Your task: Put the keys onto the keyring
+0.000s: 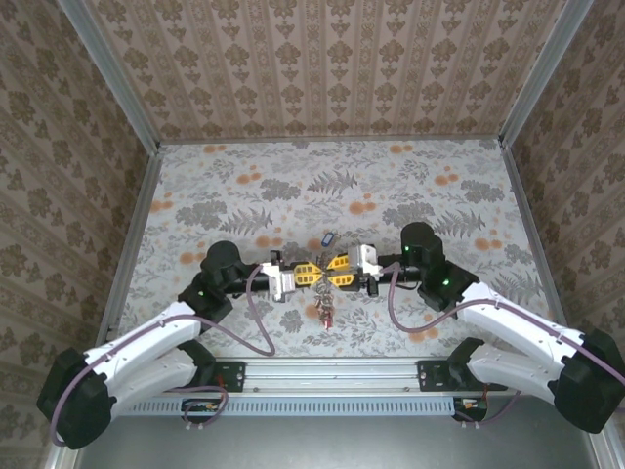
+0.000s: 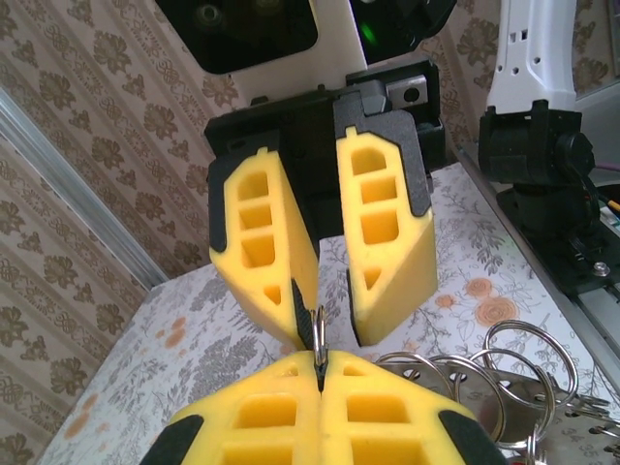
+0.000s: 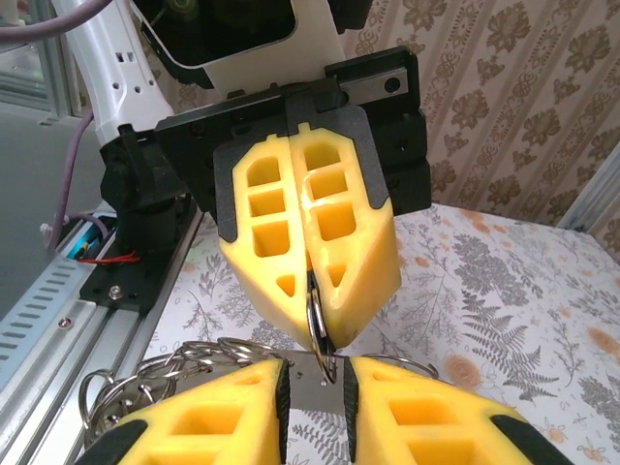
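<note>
Between the yellow fingers of the left gripper (image 2: pixel 320 360): thin wire keyring (image 2: pixel 318 334), pinched edge-on. Jaws are fully closed on it and the loop sticks out past the tips. Right gripper (image 3: pixel 316 364) sits tip to tip opposite, jaws a narrow gap apart. Flat grey metal piece (image 3: pixel 315 389) shows behind that gap; can't tell what it is. Keyring loop reaches into the space at the right gripper's tips. Cluster of more wire rings (image 2: pixel 513 373) sits just beside the left fingers, on the arm-base side. In the top view the keys (image 1: pixel 324 309) are bunched just on the near side of the meeting point, close to the table's (image 1: pixel 439 195) front edge. One loose key (image 1: pixel 327 238), dark with a blue bit, lies flat just beyond the grippers, apart from the bunch.
</note>
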Robot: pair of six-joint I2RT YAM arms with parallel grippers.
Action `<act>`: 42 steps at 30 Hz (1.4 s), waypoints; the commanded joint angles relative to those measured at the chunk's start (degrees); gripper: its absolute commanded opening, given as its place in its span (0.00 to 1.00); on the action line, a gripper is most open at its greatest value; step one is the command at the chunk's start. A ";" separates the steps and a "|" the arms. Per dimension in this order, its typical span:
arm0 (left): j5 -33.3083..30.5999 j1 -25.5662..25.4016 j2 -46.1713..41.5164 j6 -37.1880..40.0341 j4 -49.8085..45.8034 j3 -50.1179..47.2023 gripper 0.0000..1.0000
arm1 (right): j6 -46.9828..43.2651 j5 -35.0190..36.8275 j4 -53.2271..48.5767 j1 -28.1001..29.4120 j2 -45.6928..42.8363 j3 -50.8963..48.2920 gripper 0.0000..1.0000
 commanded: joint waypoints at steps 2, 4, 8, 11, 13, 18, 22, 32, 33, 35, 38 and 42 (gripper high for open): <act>0.70 -0.55 0.56 -1.81 7.27 0.00 0.00 | -0.38 -1.43 1.07 0.92 1.50 2.05 0.25; 0.46 -0.61 0.98 -2.90 9.22 -0.27 0.00 | -0.40 -1.33 1.30 1.04 1.75 2.05 0.25; 1.55 -0.73 2.20 -4.16 10.47 -0.10 0.00 | -0.08 -0.58 2.35 1.05 1.34 1.63 0.19; 1.46 -0.85 2.61 -4.27 10.35 -0.03 0.00 | 0.04 -0.22 2.48 1.03 0.64 1.35 0.17; 1.24 -0.97 2.66 -4.19 9.98 0.06 0.00 | 0.03 0.04 2.52 1.05 0.22 1.20 0.13; 0.94 -0.90 2.71 -3.89 7.38 0.73 0.00 | -0.22 0.38 2.42 1.05 -0.47 0.82 0.00; -1.04 -0.92 2.60 -3.65 0.78 2.71 0.03 | -1.57 1.24 1.18 1.05 -1.20 0.71 0.00; -1.59 -0.92 3.11 -1.55 -9.81 5.73 0.12 | -5.84 6.92 -6.48 1.31 -1.84 2.49 0.00; -1.58 -0.98 3.27 -1.17 -10.50 5.92 0.12 | -5.93 6.94 -6.68 1.38 -1.74 2.64 0.00; -1.52 -1.01 3.72 -0.79 -10.98 6.20 0.12 | -5.94 7.35 -6.28 1.49 -1.49 2.53 0.00; -1.60 -1.08 4.45 -0.66 -10.98 6.56 0.14 | -5.61 8.67 -4.80 1.75 -1.57 2.03 0.00; -1.72 -1.08 4.55 -0.92 -10.62 6.58 0.21 | -5.88 9.69 -4.16 1.84 -1.83 1.32 0.00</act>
